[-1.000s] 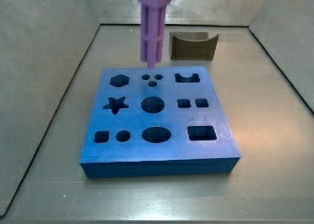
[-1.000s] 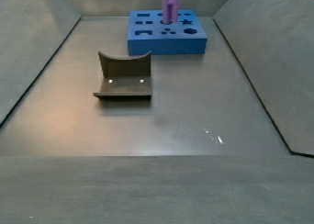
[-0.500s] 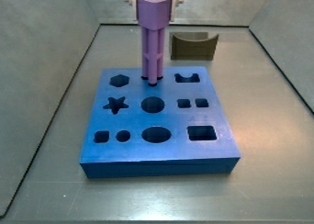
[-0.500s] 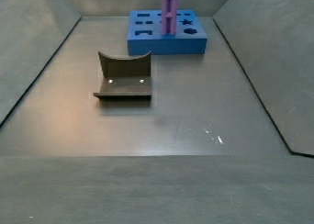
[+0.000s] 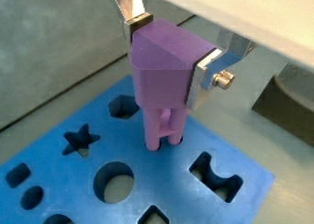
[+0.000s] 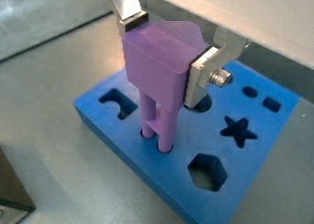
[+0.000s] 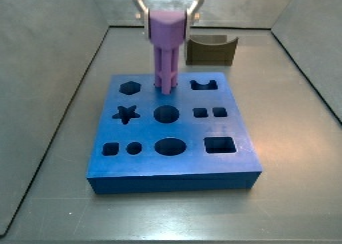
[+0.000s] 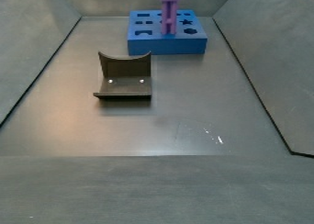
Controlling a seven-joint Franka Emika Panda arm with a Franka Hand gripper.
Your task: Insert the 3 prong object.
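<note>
**Purple three-prong piece standing in the blue block, gripper clamped on it**

The blue block [image 7: 174, 131] is the largest thing on the grey floor, a flat slab with rows of cut-outs: hexagon, star, circles, squares and a notched slot. In a side view [image 8: 168, 33] it sits toward the far edge of the floor, near the back wall.

The fixture [image 8: 123, 76] stands well apart from the block, out in the open middle of the floor; in a side view [image 7: 211, 50] it shows behind the block, near the far edge.

The 3 prong object [image 5: 166, 76] is a tall purple bar, thick and blocky at the top, narrowing to slim prongs at the bottom. It stands upright, its prongs meeting the block's top face between the hexagon hole and the notched slot in both wrist views [image 6: 157, 72].

The gripper [image 5: 174, 46] is over the block's far row, its silver fingers [image 6: 205, 67] pressed against the purple bar's upper part, one on each side.
</note>
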